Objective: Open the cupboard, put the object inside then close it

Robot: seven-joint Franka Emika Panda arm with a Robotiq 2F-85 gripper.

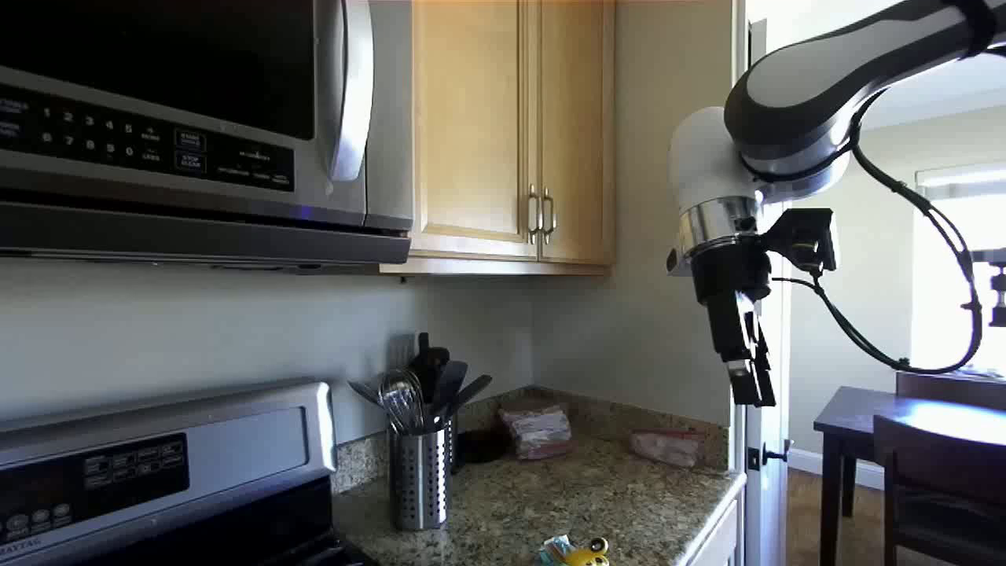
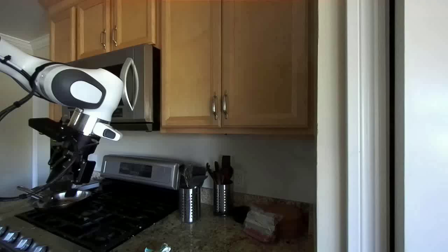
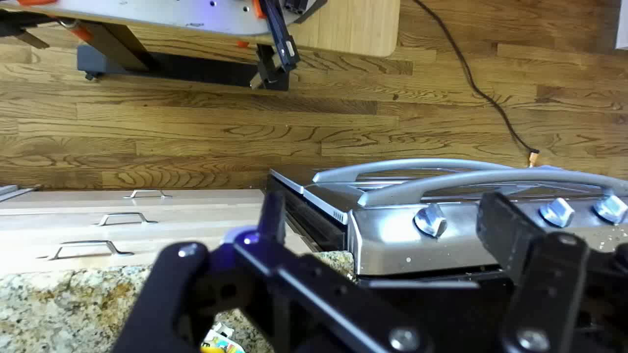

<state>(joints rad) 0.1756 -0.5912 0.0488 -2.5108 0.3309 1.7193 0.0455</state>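
Note:
The maple cupboard (image 1: 471,118) hangs on the wall with both doors closed, its silver handles (image 2: 219,105) side by side; it shows in both exterior views. A small object, a bright packet with a yellow part (image 1: 583,555), lies on the granite counter, cut off by the lower picture border. In the wrist view a corner of the packet (image 3: 219,343) peeks out behind the gripper's linkage. My gripper (image 3: 387,220) is open, its fingers wide apart with nothing between them. In an exterior view the gripper (image 1: 752,385) points downward, below the cupboard's handles and well away from the packet.
A steel microwave (image 2: 140,84) is mounted beside the cupboard, above the stove (image 2: 94,217). Metal utensil holders (image 1: 419,479) and plastic bags (image 1: 538,431) stand on the counter (image 1: 519,503). A pan (image 2: 70,198) sits on the stove. Stove knobs (image 3: 431,220) and drawers (image 3: 122,220) face the floor side.

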